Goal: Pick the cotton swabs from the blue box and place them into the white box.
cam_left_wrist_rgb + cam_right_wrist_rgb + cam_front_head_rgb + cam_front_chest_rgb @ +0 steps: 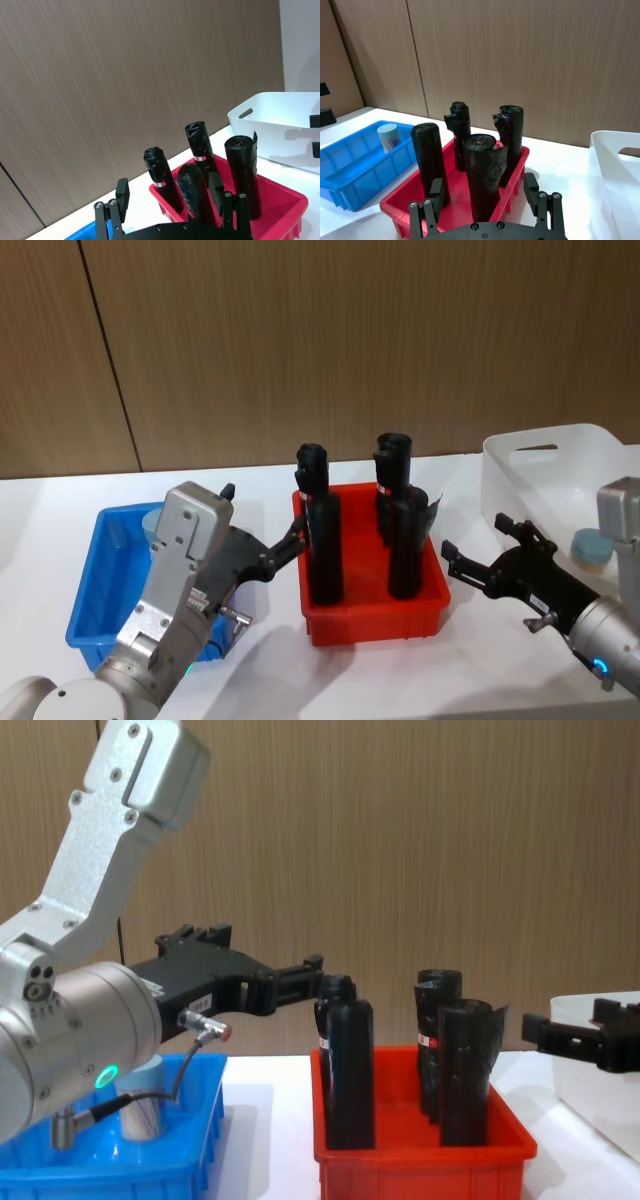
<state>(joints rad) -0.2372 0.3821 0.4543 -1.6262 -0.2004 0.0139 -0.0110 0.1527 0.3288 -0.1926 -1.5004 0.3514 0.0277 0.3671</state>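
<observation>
The white counter carries three bins: the white box at the right, a red bin of upright black rolls in the middle, and the blue box at the left. The left gripper hovers by the blue box's right edge, its jaws apart and empty. The right gripper hangs between the red bin and the white box, jaws likewise apart. One cotton swabs jar stands in the blue box and a second cotton swabs jar in the white box.

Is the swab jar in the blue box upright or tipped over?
Upright: the cotton swab jar stands on its base inside the blue box, with its pale blue lid on top.
</observation>
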